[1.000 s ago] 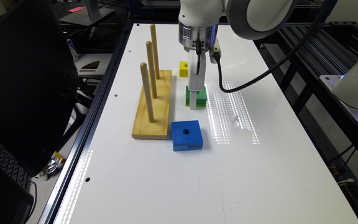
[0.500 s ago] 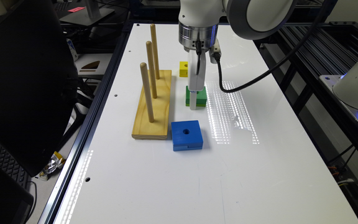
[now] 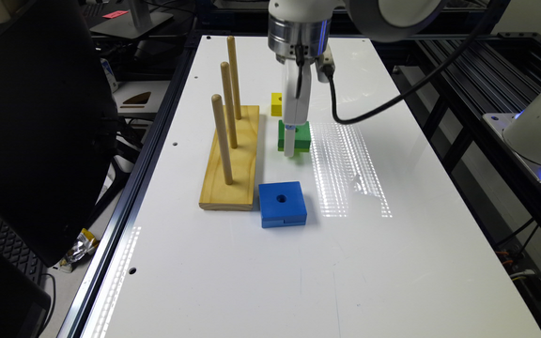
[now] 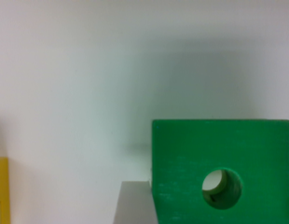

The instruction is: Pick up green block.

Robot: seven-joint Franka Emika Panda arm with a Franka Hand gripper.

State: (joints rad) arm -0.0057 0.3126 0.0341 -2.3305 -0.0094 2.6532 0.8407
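Your gripper [image 3: 290,149] sits at the green block [image 3: 299,135]; its jaws are gripping it. Lifting may drop it.

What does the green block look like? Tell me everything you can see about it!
The green block is a flat square with a round hole through its middle. It looks like painted wood, bright green on top with a lighter green strip along its lower edge. It is held just above the white table, between the yellow cube and the blue block, beside the wooden peg stand. The gripper is down right at it, a grey finger against one side.
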